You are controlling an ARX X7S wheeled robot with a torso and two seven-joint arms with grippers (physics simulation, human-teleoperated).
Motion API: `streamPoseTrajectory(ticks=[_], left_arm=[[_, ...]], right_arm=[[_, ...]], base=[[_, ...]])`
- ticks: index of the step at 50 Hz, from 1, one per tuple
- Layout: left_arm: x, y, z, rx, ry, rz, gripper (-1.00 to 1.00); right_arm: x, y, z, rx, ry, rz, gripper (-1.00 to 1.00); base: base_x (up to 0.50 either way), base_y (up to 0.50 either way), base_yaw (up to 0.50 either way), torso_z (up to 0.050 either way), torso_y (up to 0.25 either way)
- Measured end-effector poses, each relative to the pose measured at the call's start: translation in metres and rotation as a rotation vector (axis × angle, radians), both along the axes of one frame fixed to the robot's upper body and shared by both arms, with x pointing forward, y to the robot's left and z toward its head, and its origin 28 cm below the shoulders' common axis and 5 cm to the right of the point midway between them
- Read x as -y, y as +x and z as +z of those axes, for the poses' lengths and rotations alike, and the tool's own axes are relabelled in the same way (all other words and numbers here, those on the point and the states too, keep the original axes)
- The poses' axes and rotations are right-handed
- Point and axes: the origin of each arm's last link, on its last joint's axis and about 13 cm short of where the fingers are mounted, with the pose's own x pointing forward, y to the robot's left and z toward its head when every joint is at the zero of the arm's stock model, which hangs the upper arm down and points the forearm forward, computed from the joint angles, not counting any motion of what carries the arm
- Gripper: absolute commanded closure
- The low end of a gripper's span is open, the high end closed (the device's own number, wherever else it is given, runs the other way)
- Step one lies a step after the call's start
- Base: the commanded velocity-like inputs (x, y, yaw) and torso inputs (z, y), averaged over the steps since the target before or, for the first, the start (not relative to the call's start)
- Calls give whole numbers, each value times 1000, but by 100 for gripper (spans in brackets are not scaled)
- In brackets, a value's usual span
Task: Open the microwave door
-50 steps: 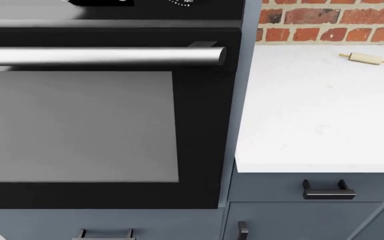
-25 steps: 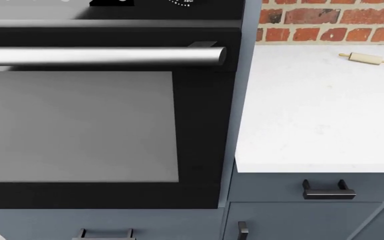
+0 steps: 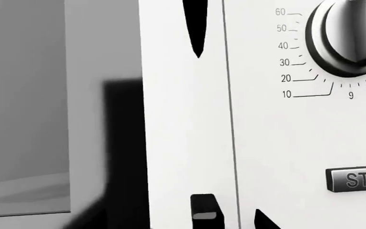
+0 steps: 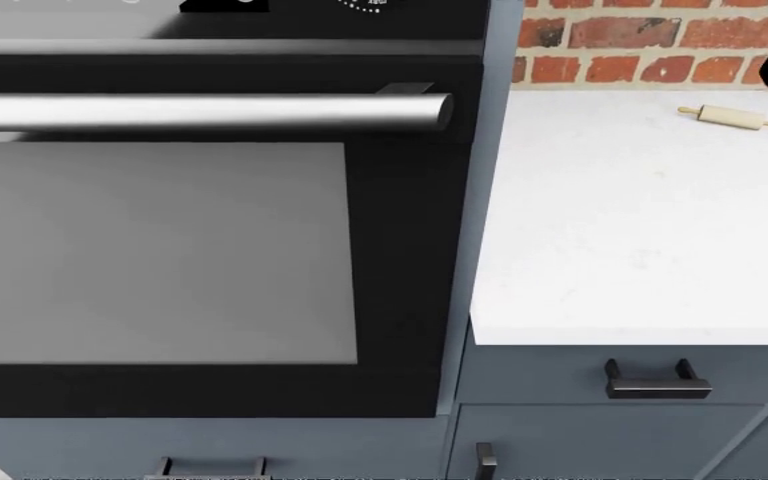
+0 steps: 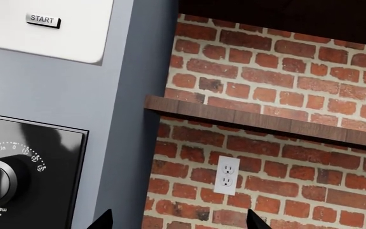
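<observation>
The left fingers (image 3: 199, 28) showed only as dark tips at the frame edges in the left wrist view, apart from one another and pinching nothing — spread, as judged, to take the door edge. They sat close in front of the white microwave (image 3: 183, 143), by the vertical seam (image 3: 230, 119) between its door and its control panel. The timer knob (image 3: 351, 36) and the stop button (image 3: 358, 179) lay on the panel side, the grey door window (image 3: 24, 105) on the other. The door appeared shut.

The right fingers (image 5: 177, 220) showed as two dark tips, well apart and empty, aimed at the brick wall (image 5: 278, 95) with its outlet (image 5: 226, 175) — evidently parked clear of the work. The start button (image 5: 43, 20) was in sight beyond.

In the head view, neither arm showed clearly. The oven (image 4: 197, 250) filled the left, its bar handle (image 4: 197, 112) across it; a rolling pin (image 4: 731, 117) lay on the table (image 4: 624, 230).
</observation>
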Motion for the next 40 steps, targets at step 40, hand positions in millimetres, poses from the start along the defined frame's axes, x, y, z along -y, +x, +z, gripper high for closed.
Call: streamPoseTrajectory(ticks=[40], left_arm=[[-12, -52, 14, 83, -5, -110, 100]], right_arm=[[-5, 0, 1, -8, -26, -2, -100]], base=[[0, 0, 0, 1, 1]])
